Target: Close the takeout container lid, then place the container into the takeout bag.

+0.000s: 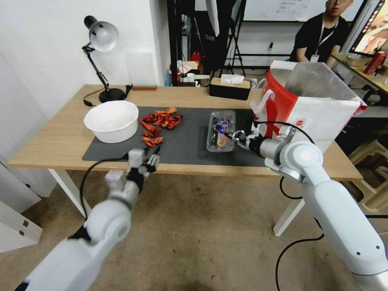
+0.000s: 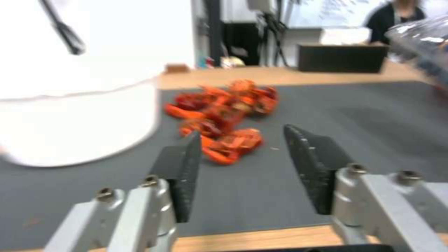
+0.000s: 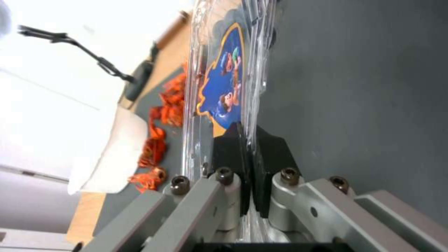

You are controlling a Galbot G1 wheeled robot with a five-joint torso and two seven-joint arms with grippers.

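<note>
Left hand [image 1: 152,159] hovers at desk [image 1: 60,137] front edge, pads spread wide, empty. One white bowl [image 1: 111,120], one heap of red shells [image 1: 159,123]. Takeout container [image 1: 221,131] mid-mat, lid looks down. Right hand [image 1: 236,136] pinches its right rim. Judgement: hold pinch firm, keep container level, clear bag rim. One takeout bag [image 1: 319,109] just right.

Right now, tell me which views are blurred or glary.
Left wrist view: soft throughout, round white bowl washed out. Right wrist view: glare streaks on the clear plastic clamshell takeout container; right hand sharp. Head view: sharpest, edges bowed.
</note>
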